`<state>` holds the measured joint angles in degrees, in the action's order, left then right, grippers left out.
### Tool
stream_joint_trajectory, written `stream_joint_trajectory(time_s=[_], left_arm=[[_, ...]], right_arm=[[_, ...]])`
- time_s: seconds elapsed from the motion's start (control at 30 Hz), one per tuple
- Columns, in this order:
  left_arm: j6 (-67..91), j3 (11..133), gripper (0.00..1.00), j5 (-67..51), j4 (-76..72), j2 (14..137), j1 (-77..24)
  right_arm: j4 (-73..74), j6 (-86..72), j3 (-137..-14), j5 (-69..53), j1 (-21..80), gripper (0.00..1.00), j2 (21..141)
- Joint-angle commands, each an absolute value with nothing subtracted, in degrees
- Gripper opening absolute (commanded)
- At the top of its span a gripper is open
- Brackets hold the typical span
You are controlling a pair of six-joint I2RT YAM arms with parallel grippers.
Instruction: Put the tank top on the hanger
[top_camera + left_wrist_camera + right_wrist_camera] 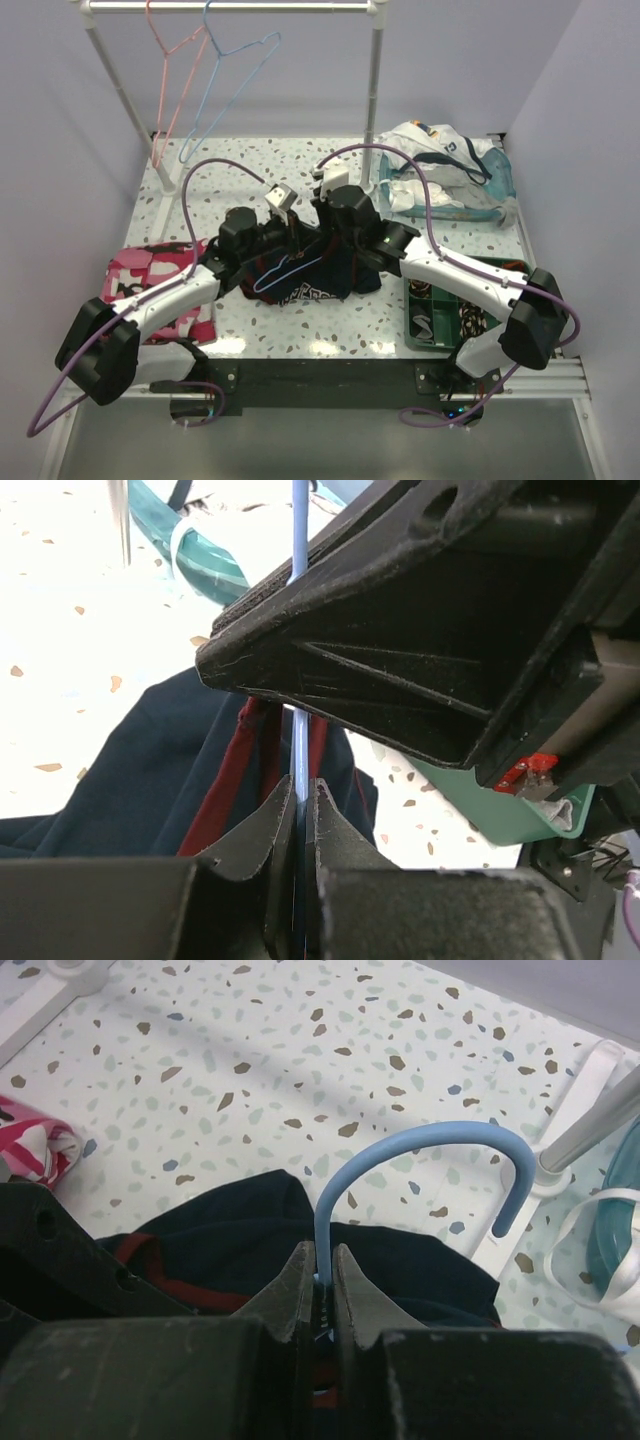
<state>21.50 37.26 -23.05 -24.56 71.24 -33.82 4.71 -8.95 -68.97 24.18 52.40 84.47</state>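
I can make out white lettering [318, 292] on the navy tank top [240, 1210], bunched mid-table [300, 180], but it's too small to read, while my left gripper [300, 790] pinches the light blue hanger [420, 1135] wire and my right gripper [322, 1260] clamps just below its hook.

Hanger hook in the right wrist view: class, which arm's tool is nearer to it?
Right. The right tool is shut on the hanger just below its hook; the left tool is shut on a straight stretch of the same wire, farther along.
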Motion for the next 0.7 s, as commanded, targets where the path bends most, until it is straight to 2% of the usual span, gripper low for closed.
stream_joint_trajectory(time_s=[0.0, 0.07, 0.1, 0.13, 0.23, 0.43, 0.5, 0.53, 0.6, 0.63, 0.67], left_arm=[[22.8, 41.2, 0.08, -21.3, -25.9, 71.2, -34.4], [23.4, 41.7, 0.21, -20.0, -24.0, 70.6, -34.4], [23.7, 41.7, 0.30, -19.1, -23.2, 70.1, -34.4], [24.1, 41.7, 0.44, -18.2, -21.4, 68.9, -34.4], [25.3, 41.4, 0.62, -15.4, -17.5, 65.6, -34.4], [27.7, 41.2, 0.65, -7.1, -4.4, 58.7, -34.3], [31.2, 40.7, 0.63, -0.4, -0.2, 55.2, -34.1], [33.0, 41.4, 0.56, 2.9, 6.9, 54.4, -33.8], [41.2, 42.2, 0.56, 13.8, 14.4, 52.3, -32.9], [45.0, 43.1, 0.49, 17.3, 22.4, 52.0, -32.3], [49.0, 43.2, 0.49, 18.6, 24.6, 51.9, -30.0]], right_arm=[[0.3, -6.6, -68.6, 25.4, 52.8, 0.00, 83.6], [-1.1, -5.4, -68.5, 25.6, 52.8, 0.00, 83.6], [-1.2, -5.0, -68.1, 25.8, 52.8, 0.00, 83.6], [-1.6, -4.5, -67.9, 26.7, 52.8, 0.00, 83.7], [-2.3, -3.8, -66.6, 28.0, 52.8, 0.00, 83.7], [-3.2, -2.5, -65.9, 30.4, 53.4, 0.00, 84.2], [-3.2, -2.5, -65.8, 31.0, 53.4, 0.00, 84.4], [-3.2, -2.5, -65.7, 31.1, 53.5, 0.00, 84.5], [-3.3, -2.5, -65.8, 32.2, 53.8, 0.00, 84.7], [-3.2, -2.5, -65.9, 32.3, 54.1, 0.00, 84.8], [-3.3, -2.4, -66.0, 32.4, 54.1, 0.00, 84.7]])
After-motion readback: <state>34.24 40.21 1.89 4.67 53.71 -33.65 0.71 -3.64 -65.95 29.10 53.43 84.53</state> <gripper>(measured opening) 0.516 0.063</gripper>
